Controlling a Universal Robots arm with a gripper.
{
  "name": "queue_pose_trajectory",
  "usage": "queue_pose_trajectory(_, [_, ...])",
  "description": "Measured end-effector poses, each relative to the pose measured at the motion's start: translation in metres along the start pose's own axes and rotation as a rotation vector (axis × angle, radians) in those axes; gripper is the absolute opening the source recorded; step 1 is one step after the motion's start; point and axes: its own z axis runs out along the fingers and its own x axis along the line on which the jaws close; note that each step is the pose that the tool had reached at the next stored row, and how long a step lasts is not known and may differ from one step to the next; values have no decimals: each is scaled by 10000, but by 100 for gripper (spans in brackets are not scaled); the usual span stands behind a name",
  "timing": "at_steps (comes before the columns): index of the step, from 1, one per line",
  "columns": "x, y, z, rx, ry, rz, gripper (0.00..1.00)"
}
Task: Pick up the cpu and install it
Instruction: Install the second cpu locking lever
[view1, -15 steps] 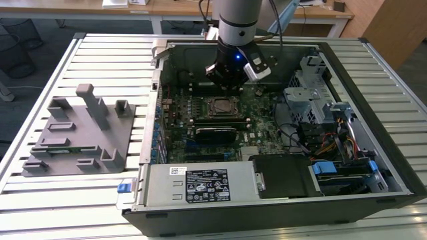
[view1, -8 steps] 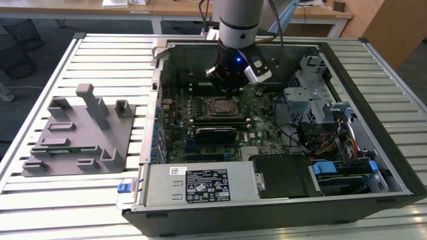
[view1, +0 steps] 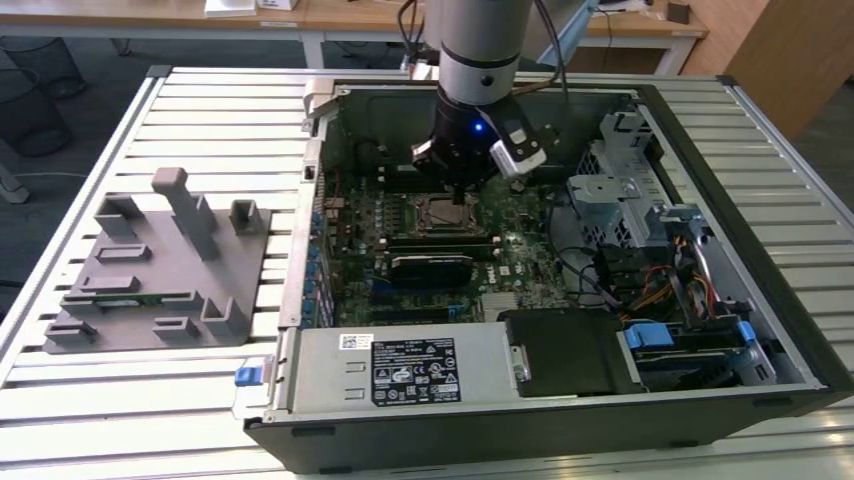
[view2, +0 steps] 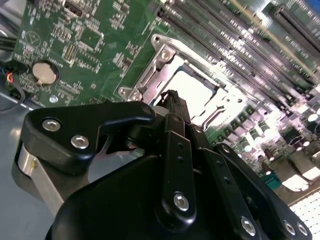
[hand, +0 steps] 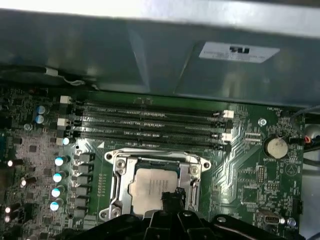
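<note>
From my station I see the gripper (view1: 463, 186) hanging low inside the open computer case (view1: 747, 130), right over the CPU socket (view1: 442, 213) on the green motherboard (view1: 400, 250). The cpu (hand: 150, 186) lies flat in the socket's metal frame (hand: 118, 165), its dull silver top facing up, and in both wrist views the black fingertips (view2: 172, 97) come down onto or just above one edge of the chip.

In the second wrist view the fingers (view2: 176, 150) run together to a narrow tip with no gap I can make out, so I read the gripper as closed. Whether it rests on the chip's edge or hovers just above it, I cannot tell.

The relation that matters most: the cpu sits directly beneath the fingertips, not off to a side, so the tool's axis points straight down into the socket. The chip is square, with its edges lined up with the frame, and the frame's edges run parallel to the memory slots (hand: 150, 122) just beyond it.

The socket's thin lever (view2: 212, 116) shows beside the chip in the second wrist view (I judge it not yet latched, though the angle is awkward). Well apart on the exterior view's left, the grey plastic tray (view1: 214, 250) sits on the slatted table (view1: 174, 400), a green memory stick (view1: 127, 297) resting in it.
</note>
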Motion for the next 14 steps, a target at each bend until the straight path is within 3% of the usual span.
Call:
queue_pose_trajectory(10, [1,-26,-96,-46,-4,-1,11])
queue_pose_trajectory(14, [10,-150,-103,-46,-4,0,11])
